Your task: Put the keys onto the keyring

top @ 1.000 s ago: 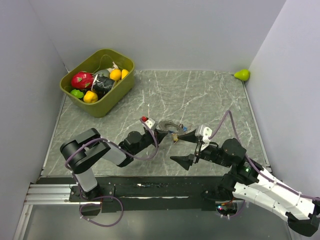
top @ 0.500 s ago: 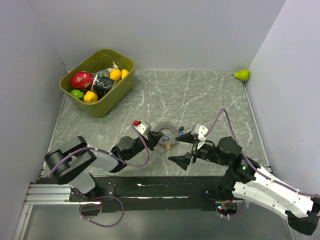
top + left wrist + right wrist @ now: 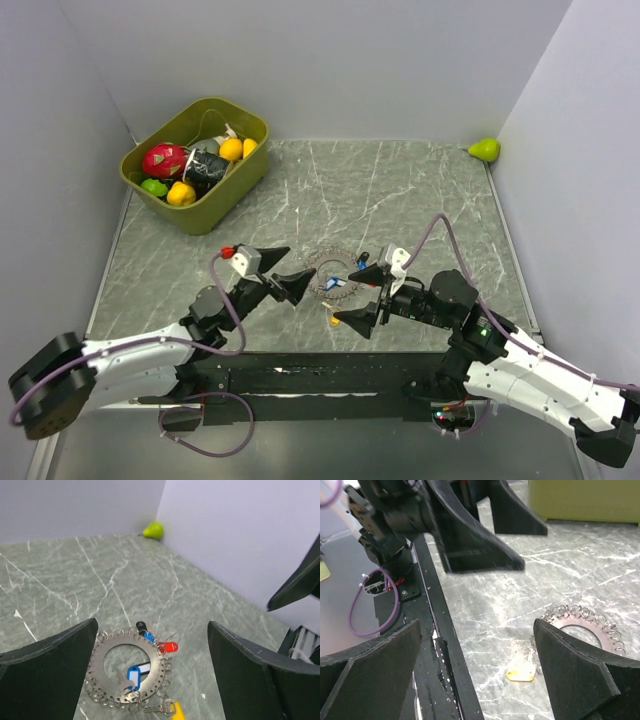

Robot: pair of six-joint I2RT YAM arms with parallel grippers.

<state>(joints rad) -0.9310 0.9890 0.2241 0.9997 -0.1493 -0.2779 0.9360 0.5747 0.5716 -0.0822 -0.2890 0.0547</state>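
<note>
The keyring (image 3: pixel 330 270), a flat silvery disc ring edged with small wire loops, lies on the marble table (image 3: pixel 420 190) between the two grippers. In the left wrist view the keyring (image 3: pixel 127 639) carries a blue-tagged key (image 3: pixel 132 672), while a red tag (image 3: pixel 168 646) and a black tag (image 3: pixel 141 626) sit at its rim. A yellow-tagged key (image 3: pixel 176 710) lies just off its near edge, also seen as the yellow tag (image 3: pixel 522 672) beside the keyring (image 3: pixel 580 622). My left gripper (image 3: pixel 302 260) is open just left of the ring. My right gripper (image 3: pixel 345 295) is open just right of it. Neither holds anything.
An olive bin (image 3: pixel 237 185) full of toy fruit stands at the back left. A green pear (image 3: pixel 485 150) sits in the far right corner. Grey walls close in three sides. The black mounting rail (image 3: pixel 300 375) runs along the near edge.
My left gripper has opened, let go of the keyring and drawn back to the left. The ring now lies flat on the table. My right gripper has edged slightly left.
</note>
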